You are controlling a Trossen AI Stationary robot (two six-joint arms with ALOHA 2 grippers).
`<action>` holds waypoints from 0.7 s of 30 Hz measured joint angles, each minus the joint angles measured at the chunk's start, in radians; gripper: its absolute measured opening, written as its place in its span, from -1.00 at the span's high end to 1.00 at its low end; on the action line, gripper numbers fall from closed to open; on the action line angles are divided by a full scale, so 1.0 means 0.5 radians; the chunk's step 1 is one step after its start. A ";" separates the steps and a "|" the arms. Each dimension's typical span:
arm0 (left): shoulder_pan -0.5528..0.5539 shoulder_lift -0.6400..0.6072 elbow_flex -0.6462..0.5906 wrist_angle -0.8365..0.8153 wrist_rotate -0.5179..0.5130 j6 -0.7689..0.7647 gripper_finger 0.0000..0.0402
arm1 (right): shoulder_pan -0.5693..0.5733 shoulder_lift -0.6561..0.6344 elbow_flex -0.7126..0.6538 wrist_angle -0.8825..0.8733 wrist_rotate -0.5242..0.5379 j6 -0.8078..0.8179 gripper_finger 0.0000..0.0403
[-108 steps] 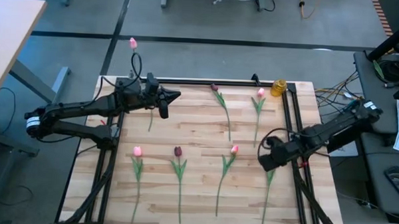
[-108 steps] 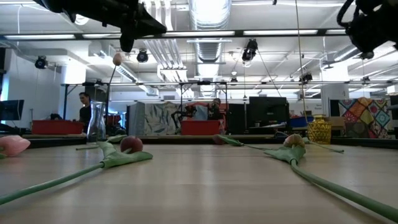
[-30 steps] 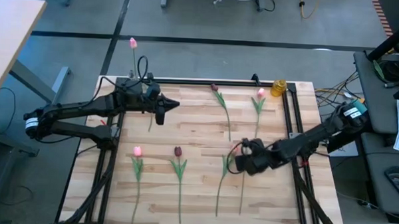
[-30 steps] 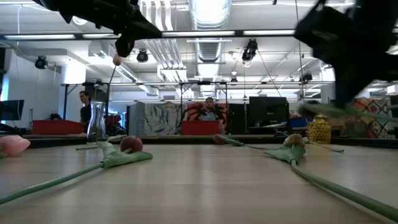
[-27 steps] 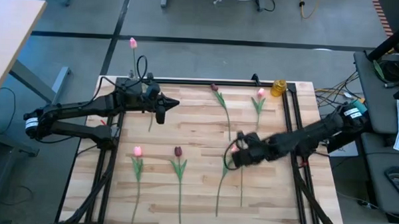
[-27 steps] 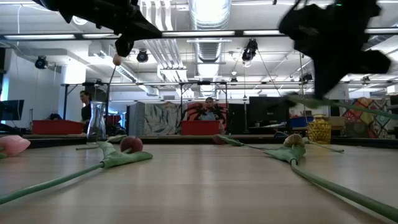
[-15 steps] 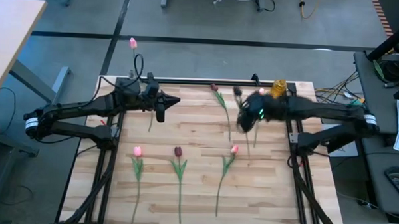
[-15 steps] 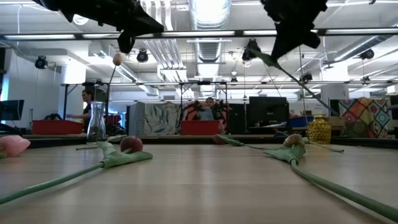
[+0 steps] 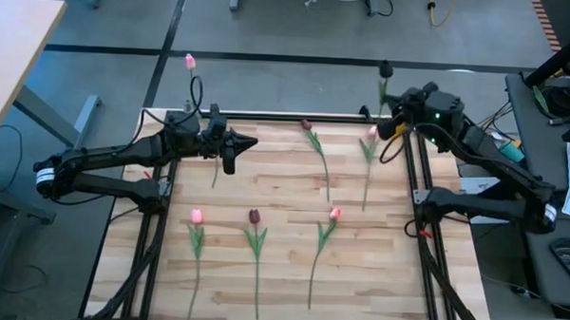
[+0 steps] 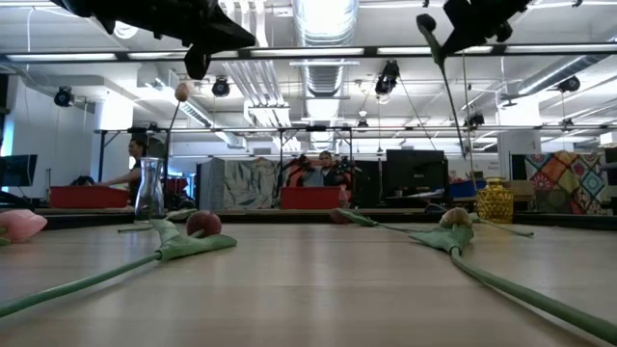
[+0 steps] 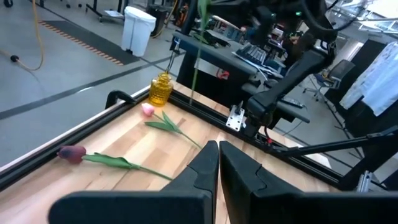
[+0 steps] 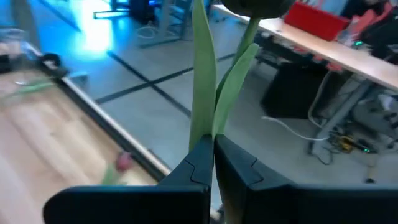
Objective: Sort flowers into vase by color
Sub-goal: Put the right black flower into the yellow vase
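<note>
In the high view the right gripper (image 9: 397, 126) sits in the upper right of the frame over the table's (image 9: 284, 193) far edge, pinched shut on the stem of a dark tulip (image 9: 385, 68) whose head pokes up past that edge; the yellow vase is partly hidden beneath it. The left gripper (image 9: 240, 144) hangs at upper left, shut with nothing in it, near a pink tulip (image 9: 190, 61) standing upright beyond the corner. Six more flowers lie flat: one partly hidden under the left gripper, a maroon one (image 9: 306, 126) and a pink one (image 9: 371, 134) in the upper middle, and pink (image 9: 197, 216), maroon (image 9: 254, 216) and pink (image 9: 335, 214) lower down. The low view shows the held tulip (image 10: 428, 23) at the upper right, its thin stem hanging down toward the yellow vase (image 10: 495, 201) at right; a clear vase (image 10: 148, 189) stands at left. The left wrist view shows shut fingers (image 11: 205, 163) and the yellow vase (image 11: 160, 89) left of centre. The right wrist view shows the stem and leaf (image 12: 202, 68) squeezed between closed fingers (image 12: 199, 158). These stems look light, thin and whippy, likely to swing; a grip low on the stem below the leaves should steady them and spare the soft head.
</note>
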 joint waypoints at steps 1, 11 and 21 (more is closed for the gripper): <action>-0.001 0.000 0.000 0.003 0.000 0.002 1.00 | -0.069 -0.006 -0.020 0.032 -0.068 -0.006 0.96; 0.000 0.000 0.000 0.009 -0.001 0.004 1.00 | -0.710 0.004 -0.254 0.547 -0.672 -0.030 0.96; 0.000 0.001 0.000 0.010 -0.061 0.047 1.00 | -0.701 0.037 -0.328 0.726 -0.504 -0.130 0.96</action>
